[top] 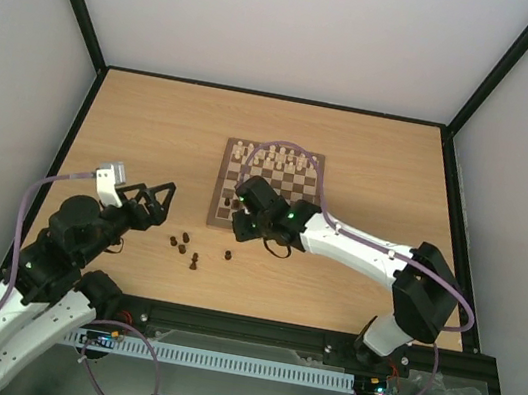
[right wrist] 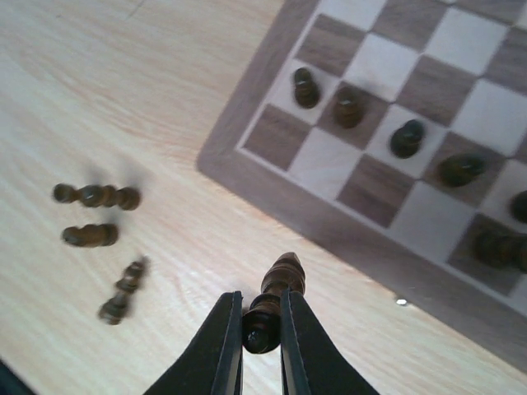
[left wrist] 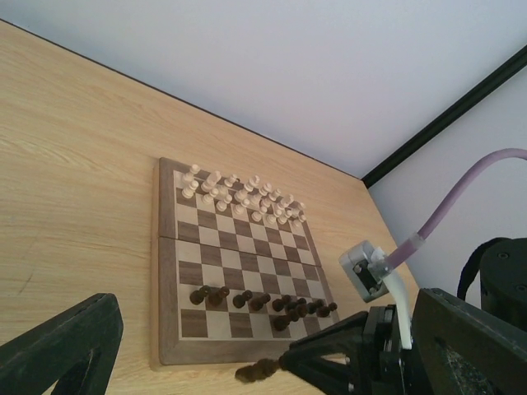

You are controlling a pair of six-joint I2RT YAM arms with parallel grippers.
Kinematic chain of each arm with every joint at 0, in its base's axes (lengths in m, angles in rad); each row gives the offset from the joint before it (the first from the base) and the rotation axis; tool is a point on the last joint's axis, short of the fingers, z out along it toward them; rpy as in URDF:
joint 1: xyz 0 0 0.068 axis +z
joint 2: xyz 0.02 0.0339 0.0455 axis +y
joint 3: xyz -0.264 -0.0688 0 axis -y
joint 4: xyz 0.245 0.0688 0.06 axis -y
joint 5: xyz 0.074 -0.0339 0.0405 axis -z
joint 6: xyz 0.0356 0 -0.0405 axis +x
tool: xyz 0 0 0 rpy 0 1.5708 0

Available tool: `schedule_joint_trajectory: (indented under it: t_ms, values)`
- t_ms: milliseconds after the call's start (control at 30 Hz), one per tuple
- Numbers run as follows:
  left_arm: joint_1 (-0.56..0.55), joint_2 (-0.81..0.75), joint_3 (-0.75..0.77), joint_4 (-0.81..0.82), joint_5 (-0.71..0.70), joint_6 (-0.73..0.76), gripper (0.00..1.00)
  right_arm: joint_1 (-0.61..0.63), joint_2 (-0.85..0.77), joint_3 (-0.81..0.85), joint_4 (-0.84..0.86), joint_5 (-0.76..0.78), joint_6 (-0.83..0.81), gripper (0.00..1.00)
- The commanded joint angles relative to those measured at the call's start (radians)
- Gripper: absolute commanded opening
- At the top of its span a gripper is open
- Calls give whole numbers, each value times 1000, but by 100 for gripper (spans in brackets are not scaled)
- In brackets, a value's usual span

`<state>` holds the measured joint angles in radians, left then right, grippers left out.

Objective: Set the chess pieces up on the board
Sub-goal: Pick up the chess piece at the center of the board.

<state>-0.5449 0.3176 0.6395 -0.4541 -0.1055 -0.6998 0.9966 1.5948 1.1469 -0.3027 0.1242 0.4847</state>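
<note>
The table (top: pixel 154 128) carries the board (top: pixel 276 187), which has pale chessmen (top: pixel 275 159) on its far rows and a part-filled dark row at its near side. Just off its near-left corner the right gripper (right wrist: pixel 262 309) pinches one dark piece (right wrist: pixel 284 271), while the left gripper (top: pixel 154 201) hangs spread wide further left. This looks like the placing step: the next move calls for carrying the piece to a vacant near square and standing it upright, with more chess pieces (top: pixel 185 243) loose beside the board.
</note>
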Motion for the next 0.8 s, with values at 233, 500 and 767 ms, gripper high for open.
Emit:
schedule_joint_trajectory:
  t_ms: [233,500,767]
  values:
    - [-4,21,-28,43,12,-6,100,49,62,-59,204,-174,73,6]
    - [-3,20,-108,116,70,-31,99,49,24,-30,130,-96,47,5]
    - [-4,-38,-376,427,270,-182,100,15,-91,-1,57,-99,39,6]
